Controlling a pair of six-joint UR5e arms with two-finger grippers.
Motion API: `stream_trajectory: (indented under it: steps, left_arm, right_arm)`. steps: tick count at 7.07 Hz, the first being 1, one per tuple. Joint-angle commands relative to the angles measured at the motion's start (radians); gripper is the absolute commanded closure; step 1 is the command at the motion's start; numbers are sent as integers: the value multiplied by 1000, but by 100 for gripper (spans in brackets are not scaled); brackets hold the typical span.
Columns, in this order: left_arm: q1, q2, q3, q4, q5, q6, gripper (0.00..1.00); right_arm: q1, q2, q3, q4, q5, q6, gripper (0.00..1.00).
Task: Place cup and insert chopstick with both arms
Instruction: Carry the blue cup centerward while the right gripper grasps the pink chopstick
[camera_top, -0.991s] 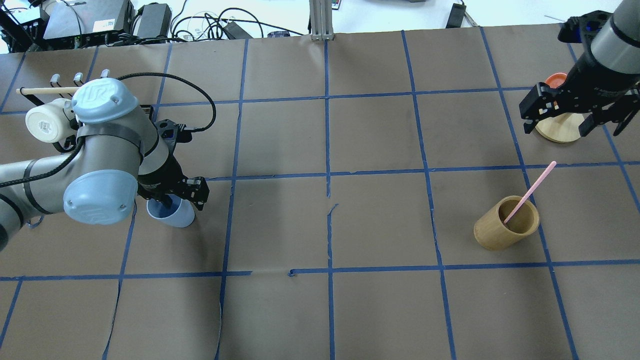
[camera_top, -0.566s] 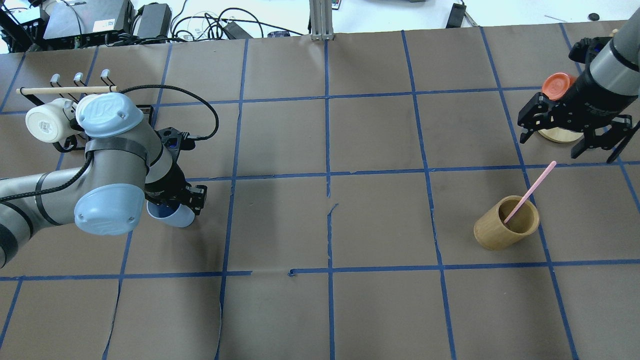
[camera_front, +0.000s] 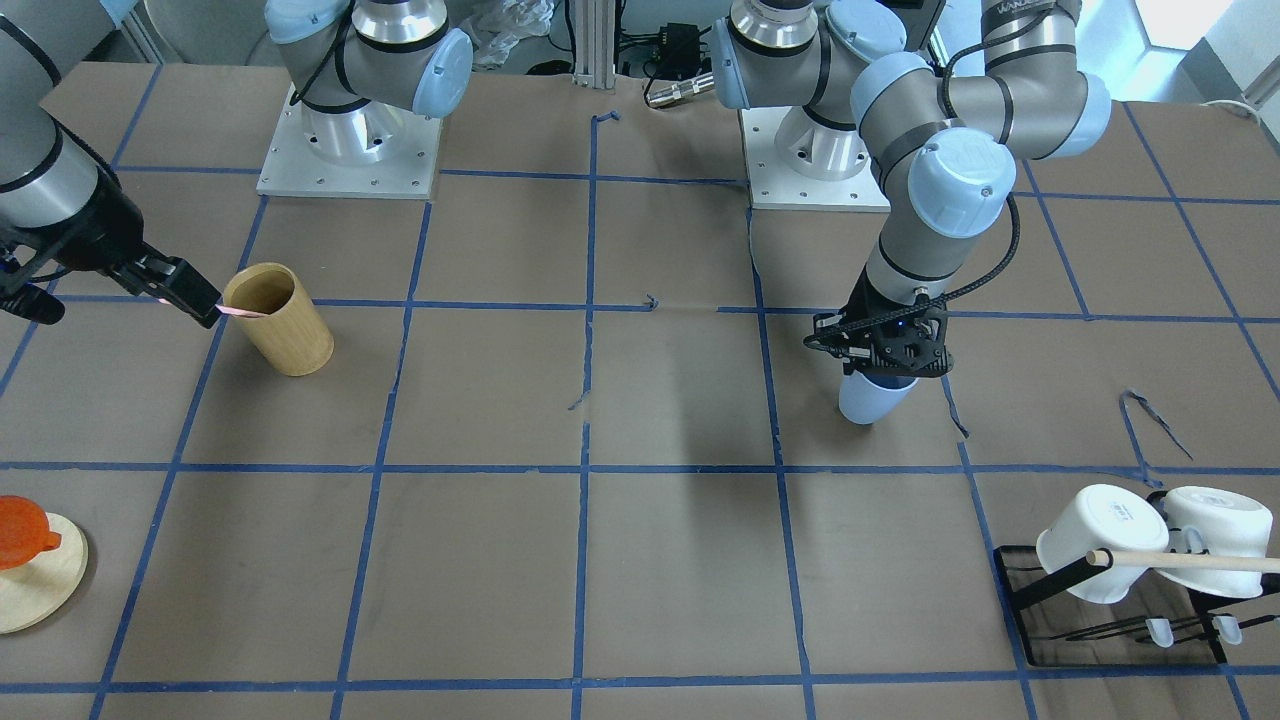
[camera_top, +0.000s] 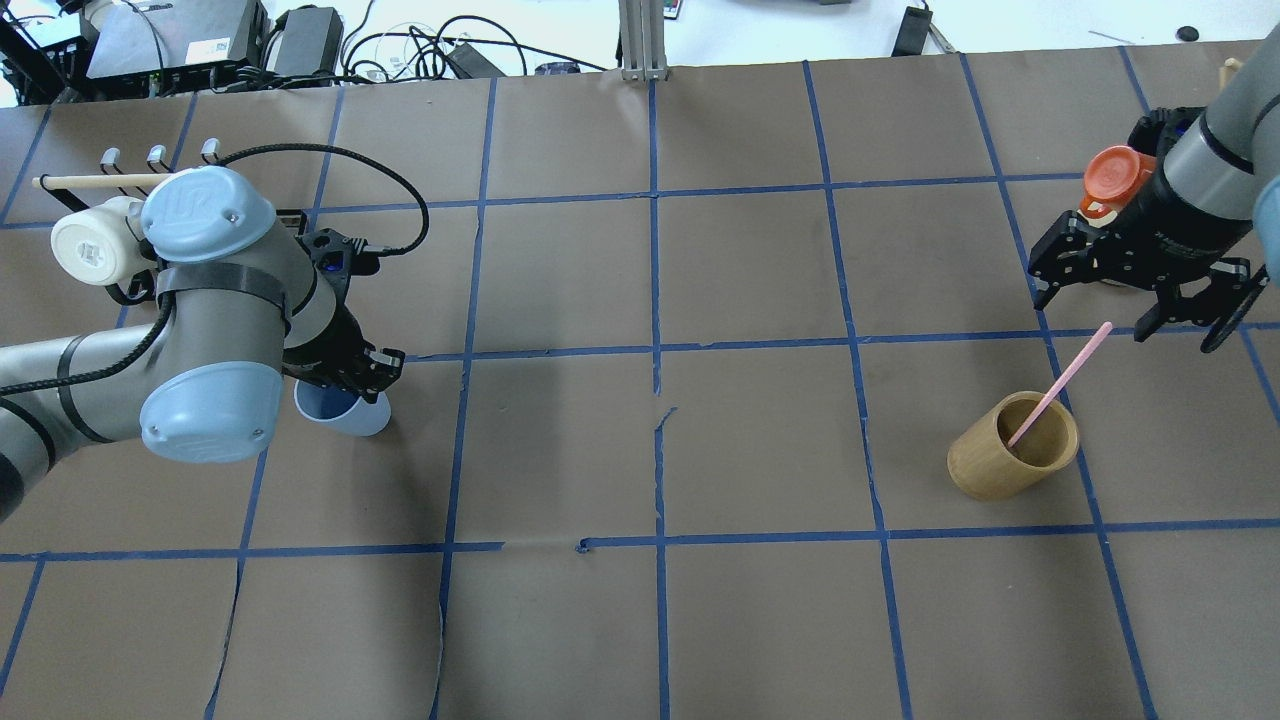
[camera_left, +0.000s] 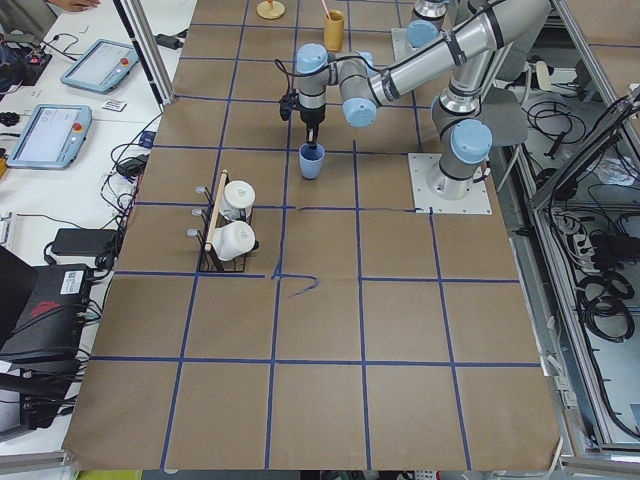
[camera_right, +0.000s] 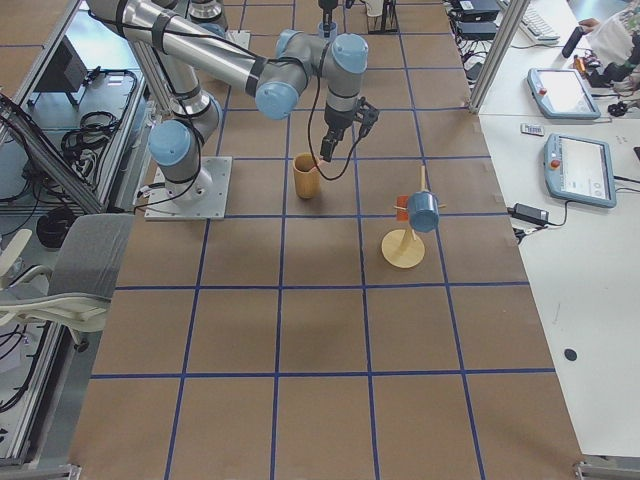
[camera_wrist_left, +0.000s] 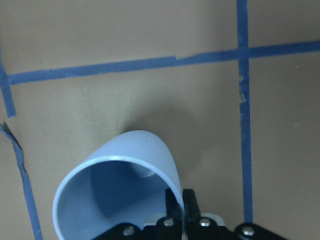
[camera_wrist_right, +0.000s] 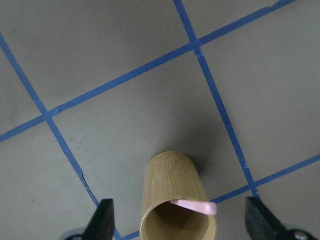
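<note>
The left hand (camera_wrist_left: 179, 204) is closed narrowly on the rim of the light-blue plastic cup (camera_wrist_left: 120, 195), one finger inside the wall and one outside. The cup is at centre left of the overhead view; you cannot tell whether its base touches the worktop. Treat it as light, thin-walled and smooth. A rim pinch may let it swing or slip, so move slowly.

The right hand (camera_top: 1125, 315) is spread wide and empty, above the pink chopstick (camera_top: 1060, 385), which leans in the bamboo holder (camera_top: 995, 470) at lower right. The chopstick is probably stiff, light and slick. Take it at its free upper end, clear of the holder's rim.
</note>
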Motion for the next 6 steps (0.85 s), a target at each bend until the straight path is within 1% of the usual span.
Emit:
stream_trajectory:
  steps: [1,2,3,4,5,6]
  left_arm:
    - [-161,-30,134,-35,-19,-332,100]
    - [-271,-59,201,-65,-24,-502,100]
    - [-355,-93,263,-68,-39,-637,100]
    - [-422,-137,285,-55,-115,-746,100]
    - [-493,-163,288,-27,-119,-794,100]
    - [-536,-183,288,-7,-114,-848,100]
  right_arm:
    - [-3,1,31,-2,-21,2,15]
    - [-3,1,40,-5,-46,1,20]
    - [-4,4,44,-3,-46,-4,34]
    - [-4,4,51,-5,-46,-4,41]
    - [-4,4,53,-5,-46,-5,46]
    - [-4,4,54,-6,-46,-25,56]
